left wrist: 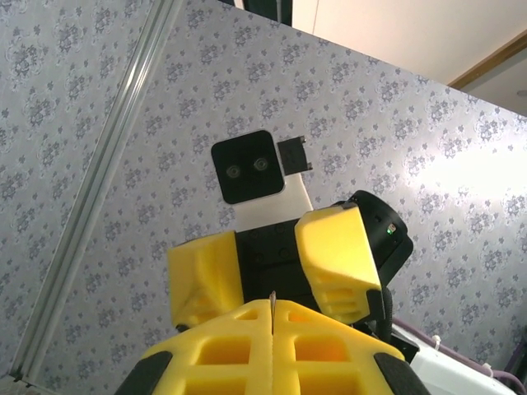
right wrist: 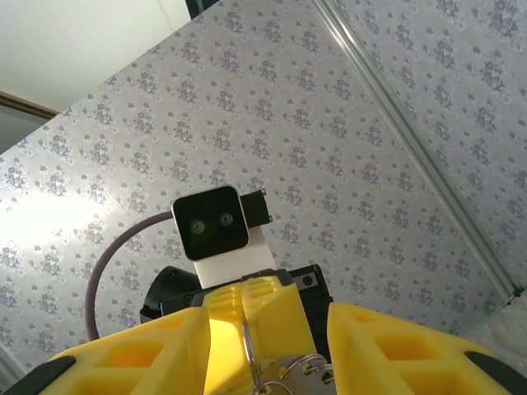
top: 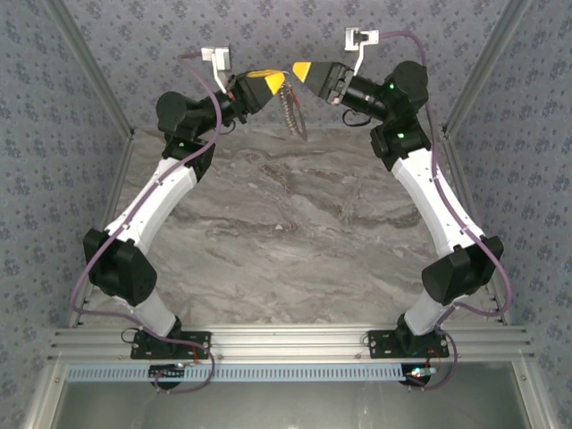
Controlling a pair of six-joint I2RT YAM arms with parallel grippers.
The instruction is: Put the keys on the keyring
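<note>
Nearest the right wrist camera, the right gripper held its fingers partly apart, facing the left gripper, whose fingers were pinched shut on the keyring, raised above the worktop's far edge. Silvery pieces hung from the ring; whether these were the keys, already threaded, was unclear, so work probably remained.

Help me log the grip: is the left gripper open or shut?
Shut. The left gripper has its yellow fingers pressed together with no gap, pinching the thin metal keyring between them.
</note>
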